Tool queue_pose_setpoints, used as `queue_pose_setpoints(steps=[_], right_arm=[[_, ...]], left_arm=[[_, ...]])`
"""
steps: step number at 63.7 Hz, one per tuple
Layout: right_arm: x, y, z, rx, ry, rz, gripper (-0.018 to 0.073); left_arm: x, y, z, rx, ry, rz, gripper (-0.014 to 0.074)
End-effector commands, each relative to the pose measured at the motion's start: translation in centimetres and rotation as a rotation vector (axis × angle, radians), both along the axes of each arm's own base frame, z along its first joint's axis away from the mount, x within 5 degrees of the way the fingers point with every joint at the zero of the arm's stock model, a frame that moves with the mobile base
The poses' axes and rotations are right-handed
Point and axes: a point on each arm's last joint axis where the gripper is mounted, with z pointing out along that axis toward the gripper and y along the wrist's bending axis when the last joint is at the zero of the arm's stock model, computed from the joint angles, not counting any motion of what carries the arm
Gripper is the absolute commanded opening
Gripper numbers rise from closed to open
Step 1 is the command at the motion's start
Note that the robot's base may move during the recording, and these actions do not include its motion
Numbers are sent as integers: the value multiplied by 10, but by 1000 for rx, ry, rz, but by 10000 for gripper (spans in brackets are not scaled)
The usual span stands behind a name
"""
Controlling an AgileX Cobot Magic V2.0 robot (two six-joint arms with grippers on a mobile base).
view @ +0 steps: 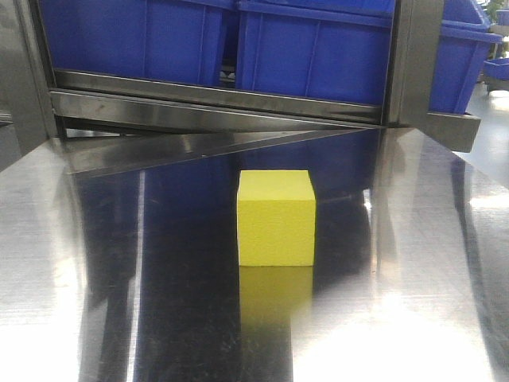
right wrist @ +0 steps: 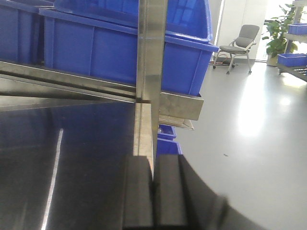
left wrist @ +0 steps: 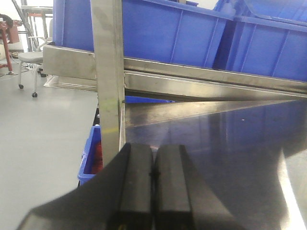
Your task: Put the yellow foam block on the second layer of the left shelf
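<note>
L gripper (left wrist: 153, 165), R gripper (right wrist: 153, 175): closed, empty

Bright, glare on steel surface (view: 413, 334), soft focus

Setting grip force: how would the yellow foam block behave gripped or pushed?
The yellow foam block looks matte and foamy, so probably light and squashy. Flat faces: unlikely to roll. It may slide on the polished steel surface.
</note>
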Motion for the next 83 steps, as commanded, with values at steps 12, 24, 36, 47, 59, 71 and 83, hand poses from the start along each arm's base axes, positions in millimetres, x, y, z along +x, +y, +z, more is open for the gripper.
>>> queue_pose_setpoints(steps=[12, 24, 36, 47, 59, 71, 83], right_arm=[[-3, 0, 16, -5, -124, -3, 34], [-3, 0, 16, -5, -124, -3, 34], [-3, 0, 16, -5, -124, -3, 34], [-4, 0, 19, -5, -152, -3, 34], [-4, 0, 22, -4, -178, -3, 34], [-15, 0, 63, 0, -235, -3, 34], [-19, -1, 121, 0, -221, -4, 34]], left_arm=[[1, -1, -1, -16, -55, -13, 136], [1, -1, -1, -16, -55, -13, 136], [1, -1, -1, -16, -55, -13, 136], [1, -1, -1, -16, -55, -13, 136], [1, -1, -1, -16, -55, -13, 136], [1, -1, -1, -16, -55, -13, 136], [1, -1, -1, -16, -55, -13, 136]])
